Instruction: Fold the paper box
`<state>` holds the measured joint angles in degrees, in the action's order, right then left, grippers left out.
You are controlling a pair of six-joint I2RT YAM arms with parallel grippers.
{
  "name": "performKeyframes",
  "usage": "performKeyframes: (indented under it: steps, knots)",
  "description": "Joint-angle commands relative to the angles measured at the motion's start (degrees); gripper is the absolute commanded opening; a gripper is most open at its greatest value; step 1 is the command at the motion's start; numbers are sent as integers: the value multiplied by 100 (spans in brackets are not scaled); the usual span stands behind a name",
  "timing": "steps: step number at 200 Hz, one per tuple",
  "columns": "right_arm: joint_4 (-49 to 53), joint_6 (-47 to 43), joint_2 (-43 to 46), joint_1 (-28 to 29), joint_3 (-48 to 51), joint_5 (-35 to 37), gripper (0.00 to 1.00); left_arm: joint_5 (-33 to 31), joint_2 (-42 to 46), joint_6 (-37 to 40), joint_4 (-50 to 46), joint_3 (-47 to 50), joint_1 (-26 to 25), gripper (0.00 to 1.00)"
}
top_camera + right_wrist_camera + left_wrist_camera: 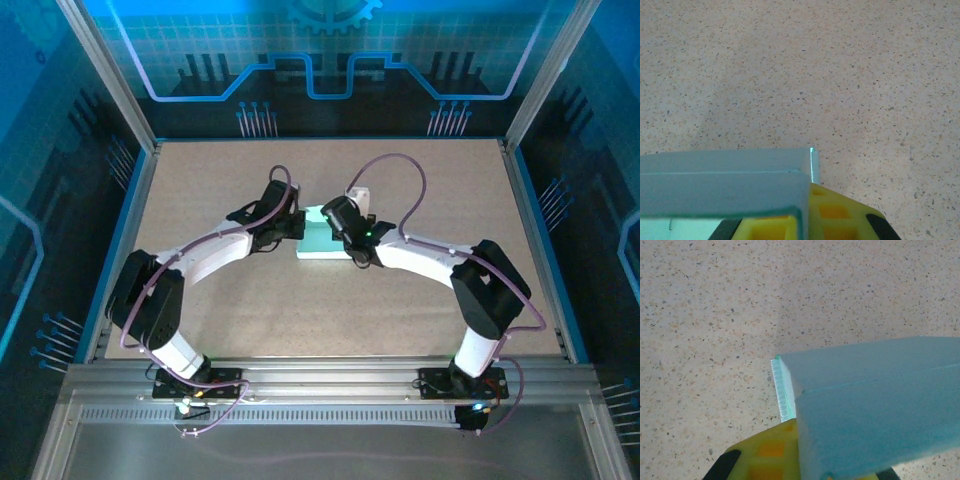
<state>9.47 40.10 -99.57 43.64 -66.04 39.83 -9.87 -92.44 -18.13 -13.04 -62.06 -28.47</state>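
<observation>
The paper box (pixel 318 240) is pale mint card lying at the middle of the table, between my two grippers. My left gripper (pixel 291 226) is at its left end and my right gripper (pixel 346 226) at its right end. In the left wrist view a folded panel of the paper box (pixel 875 405) covers most of the jaws of the left gripper (pixel 797 426), with a yellow finger (pixel 767 450) against its edge. In the right wrist view a raised panel of the paper box (pixel 725 185) runs down between the yellow fingers (pixel 840 215) of the right gripper (pixel 806 196). Both grippers are shut on the card.
The speckled beige tabletop (pixel 250 320) stretches all around the box. Blue-lit walls with metal posts (pixel 105 70) enclose the back and sides. A ridged metal rail (pixel 330 385) carries the arm bases along the near edge.
</observation>
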Motion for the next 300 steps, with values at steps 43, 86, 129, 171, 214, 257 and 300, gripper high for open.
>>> performKeyframes:
  steps: [43,86,129,171,214,257,300]
  knots:
    - [-709,75,188,329,312,324,0,-66,367,-259,704,411,-242,0]
    - [-936,120,191,391,515,409,0,-144,403,-297,852,588,-300,0]
    - [-1063,181,177,426,656,395,0,-261,472,-403,1031,826,-401,0]
    - [-1279,182,163,464,774,371,0,-329,495,-454,1165,984,-457,0]
    - [-1588,103,156,521,972,272,0,-355,493,-535,1300,1171,-507,0]
    - [-1834,15,228,606,1247,319,2,-408,556,-577,1427,1393,-577,0]
    - [-1906,-92,302,695,1341,301,5,-480,704,-617,1455,1583,-655,0]
